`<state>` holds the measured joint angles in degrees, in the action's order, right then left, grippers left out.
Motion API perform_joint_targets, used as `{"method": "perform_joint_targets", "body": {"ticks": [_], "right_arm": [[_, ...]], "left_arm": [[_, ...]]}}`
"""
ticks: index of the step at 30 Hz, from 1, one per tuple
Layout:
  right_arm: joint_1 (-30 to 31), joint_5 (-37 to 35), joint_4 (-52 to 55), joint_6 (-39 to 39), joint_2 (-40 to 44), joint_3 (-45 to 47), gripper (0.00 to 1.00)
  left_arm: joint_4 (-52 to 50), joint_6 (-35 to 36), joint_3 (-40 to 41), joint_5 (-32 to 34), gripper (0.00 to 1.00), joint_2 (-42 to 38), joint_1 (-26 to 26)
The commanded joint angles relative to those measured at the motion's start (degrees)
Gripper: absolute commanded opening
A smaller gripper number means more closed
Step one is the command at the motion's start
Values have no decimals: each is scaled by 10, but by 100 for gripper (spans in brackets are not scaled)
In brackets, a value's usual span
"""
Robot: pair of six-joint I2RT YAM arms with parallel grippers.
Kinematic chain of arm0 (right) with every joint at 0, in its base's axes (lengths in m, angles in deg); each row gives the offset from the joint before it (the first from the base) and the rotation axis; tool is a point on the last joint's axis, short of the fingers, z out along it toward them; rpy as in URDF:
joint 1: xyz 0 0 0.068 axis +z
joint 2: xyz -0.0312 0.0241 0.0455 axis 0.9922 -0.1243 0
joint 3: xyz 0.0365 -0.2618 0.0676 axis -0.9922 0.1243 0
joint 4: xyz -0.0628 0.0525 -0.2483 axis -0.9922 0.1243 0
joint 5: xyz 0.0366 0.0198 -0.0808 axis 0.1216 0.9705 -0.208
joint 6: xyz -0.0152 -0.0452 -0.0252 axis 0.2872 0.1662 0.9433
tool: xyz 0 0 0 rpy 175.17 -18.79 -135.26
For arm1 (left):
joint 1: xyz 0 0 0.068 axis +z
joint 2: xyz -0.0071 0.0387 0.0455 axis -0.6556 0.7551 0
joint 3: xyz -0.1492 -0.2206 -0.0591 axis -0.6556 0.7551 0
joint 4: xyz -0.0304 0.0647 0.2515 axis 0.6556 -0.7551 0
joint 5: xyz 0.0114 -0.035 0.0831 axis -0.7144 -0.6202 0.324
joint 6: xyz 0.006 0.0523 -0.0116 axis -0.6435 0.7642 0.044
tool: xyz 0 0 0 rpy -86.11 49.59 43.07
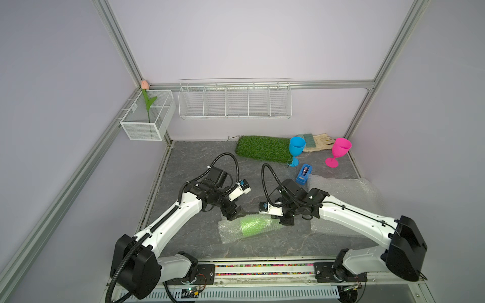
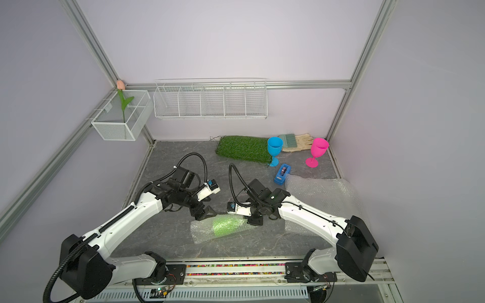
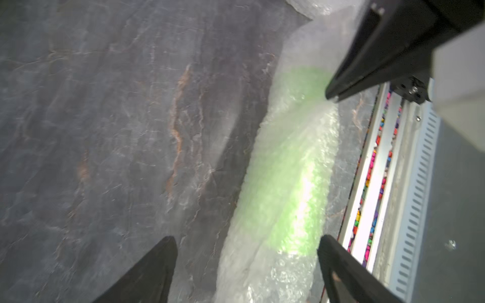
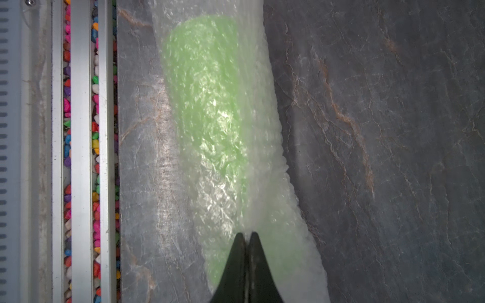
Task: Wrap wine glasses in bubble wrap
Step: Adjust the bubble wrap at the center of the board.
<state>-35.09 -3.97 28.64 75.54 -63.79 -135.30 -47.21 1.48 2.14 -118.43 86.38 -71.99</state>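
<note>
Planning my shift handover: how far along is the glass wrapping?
Still under way: green glass lies rolled in wrap. In hand: right tool, shut, touches one end; left tool hangs open over the other. Left: blue glass and pink glass stand bare at the back; spare wrap lies to the right.

Robot lab test cell. Boxed in by aluminium extrusion frame (image 1: 119, 49) and plain lilac wall panels (image 1: 249, 39). Left arm (image 1: 170, 220) and right arm (image 1: 354, 215) bolted to a rail (image 1: 262, 272) along the front of a slate-patterned bench (image 1: 194, 162). Bare circuit board (image 1: 189, 290) beneath. Staged props: wire rack (image 1: 235, 105), artificial-grass mat (image 1: 262, 148), fake tulip (image 1: 145, 84) in mesh basket (image 1: 141, 131).
</note>
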Motion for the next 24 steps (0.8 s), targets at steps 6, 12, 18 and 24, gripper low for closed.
{"method": "perform_joint_targets", "body": {"ticks": [6, 12, 18, 24], "right_arm": [[-56, 100, 33, -4, -32, -24, 7], [-86, 134, 48, -32, -58, -44, 7], [-110, 144, 59, -42, -77, -54, 7], [-119, 151, 64, -43, -83, -61, 7]], "left_arm": [[-29, 81, 16, -39, 85, 30, -41], [-12, 76, 36, 12, 85, 17, -52], [-2, 88, 49, 43, 83, 4, -66], [0, 98, 53, 64, 78, 15, -81]]}}
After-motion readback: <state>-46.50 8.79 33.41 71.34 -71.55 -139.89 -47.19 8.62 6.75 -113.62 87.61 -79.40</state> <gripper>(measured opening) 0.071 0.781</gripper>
